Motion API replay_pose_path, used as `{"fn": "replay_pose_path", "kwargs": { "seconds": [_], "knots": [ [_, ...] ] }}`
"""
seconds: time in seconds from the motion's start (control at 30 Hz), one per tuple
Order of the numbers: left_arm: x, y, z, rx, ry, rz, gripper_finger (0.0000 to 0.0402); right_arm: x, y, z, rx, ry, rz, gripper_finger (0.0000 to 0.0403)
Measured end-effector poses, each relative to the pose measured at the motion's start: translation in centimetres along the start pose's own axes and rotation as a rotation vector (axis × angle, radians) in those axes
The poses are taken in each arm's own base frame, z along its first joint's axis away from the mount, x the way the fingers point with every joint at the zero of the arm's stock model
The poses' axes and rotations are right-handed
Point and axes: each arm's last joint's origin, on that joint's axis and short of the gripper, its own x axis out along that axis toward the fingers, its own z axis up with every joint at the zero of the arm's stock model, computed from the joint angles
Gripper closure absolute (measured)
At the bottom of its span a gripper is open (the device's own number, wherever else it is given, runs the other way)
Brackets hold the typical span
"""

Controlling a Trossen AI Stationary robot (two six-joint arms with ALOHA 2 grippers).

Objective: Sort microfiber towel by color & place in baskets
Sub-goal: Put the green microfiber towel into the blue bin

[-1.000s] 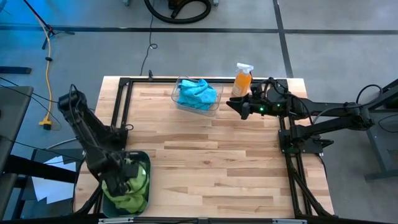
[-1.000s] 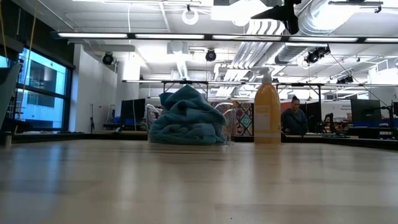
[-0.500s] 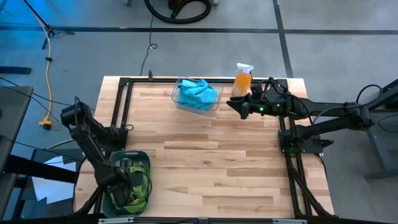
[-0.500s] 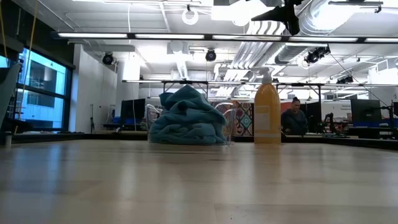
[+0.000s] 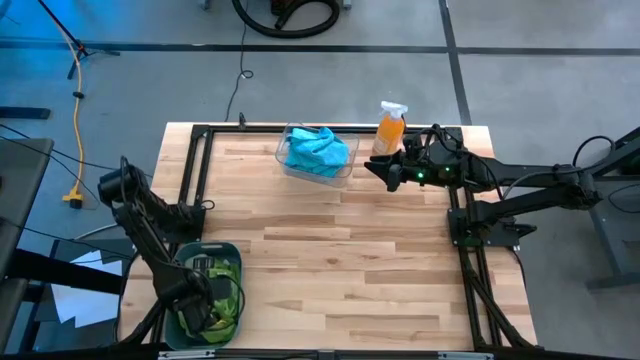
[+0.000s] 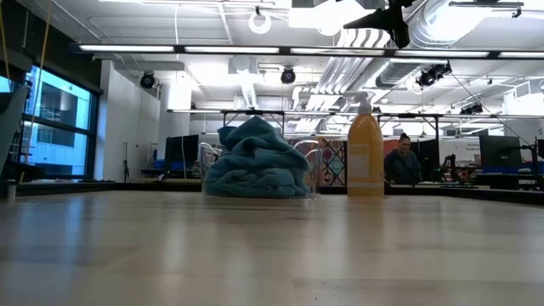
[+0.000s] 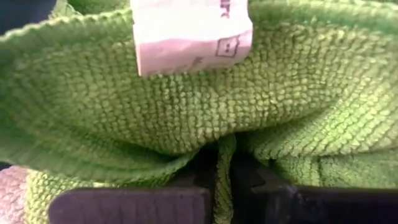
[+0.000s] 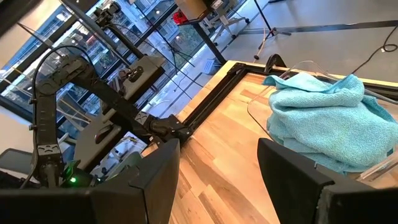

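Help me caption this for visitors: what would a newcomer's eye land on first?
Probably the turquoise towels heaped in the clear basket at the table's far edge, with the orange spray bottle beside them. Next, the left gripper, shut on a lime green towel inside the teal-grey basket at the near left corner. The right gripper waits open near the bottle.

Nubby green cloth [image 7: 186,106] (white paper-like tag [image 7: 189,31]); clear glossy plastic bin [image 8: 292,93].

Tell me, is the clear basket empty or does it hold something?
It holds something. Turquoise towels lie bunched inside the clear basket, piled above its rim, as the low view also shows.
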Motion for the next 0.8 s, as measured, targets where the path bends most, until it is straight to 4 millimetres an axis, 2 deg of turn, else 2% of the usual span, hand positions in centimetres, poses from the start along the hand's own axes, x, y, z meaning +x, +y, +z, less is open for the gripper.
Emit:
{"fn": "replay_pose_path", "kwargs": {
  "seconds": [0.17, 0.33, 0.6, 0.8],
  "knots": [
    [-0.8, 0.3, -0.1, -0.001, -0.016, -0.031, 0.0365, 0.0, 0.0, 0.0, 0.000, 0.000, 0.000, 0.0187],
    [-1.6, 0.6, -0.3, 0.001, -0.032, -0.051, 0.0310, 0.0, 0.0, 0.0, -0.015, 0.000, 0.000, 0.0187],
    [-1.7, 0.7, -0.3, -0.005, -0.035, -0.058, 0.0226, 0.0, 0.0, 0.0, -0.015, 0.000, 0.000, 0.0187],
    [-2.2, 0.5, -0.2, -0.021, -0.007, -0.088, 0.0186, 0.0, 0.0, 0.0, -0.008, 0.000, 0.000, 0.0187]
  ]
}}
